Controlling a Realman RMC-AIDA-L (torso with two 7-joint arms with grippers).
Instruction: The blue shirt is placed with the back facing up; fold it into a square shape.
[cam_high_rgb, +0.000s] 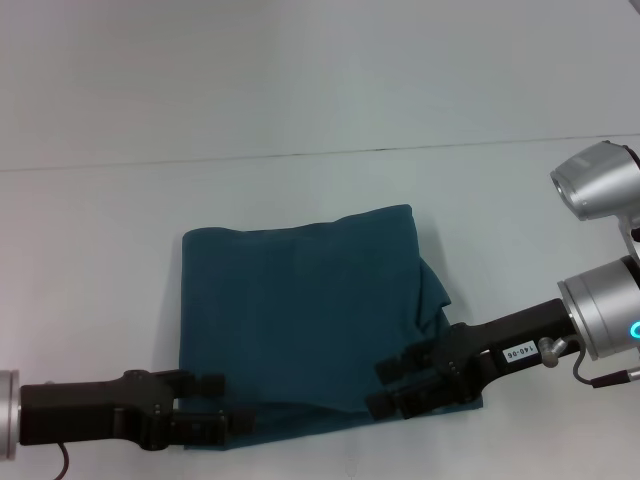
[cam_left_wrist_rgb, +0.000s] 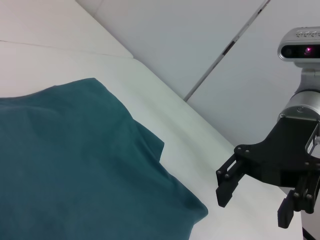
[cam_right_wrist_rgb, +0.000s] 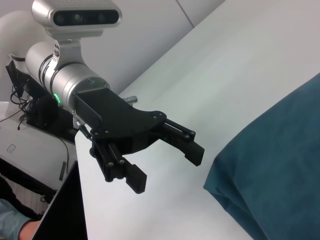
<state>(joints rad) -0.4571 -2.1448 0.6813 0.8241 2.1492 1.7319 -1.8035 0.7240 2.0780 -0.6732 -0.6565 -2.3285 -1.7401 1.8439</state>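
Both tools, left and right, gape wide at blue shirt's six-o'clock hem; final fold pending, grip needed.

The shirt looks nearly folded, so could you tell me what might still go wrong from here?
1. A flap sticks out of the shirt's right side, so the square may stay uneven.
2. Both open grippers, left and right, hover at the near edge; their fingers could snag and drag the fold.

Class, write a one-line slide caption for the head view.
Folded blue shirt lies on the white table, with open left pincer and open right pincer at its near edge.
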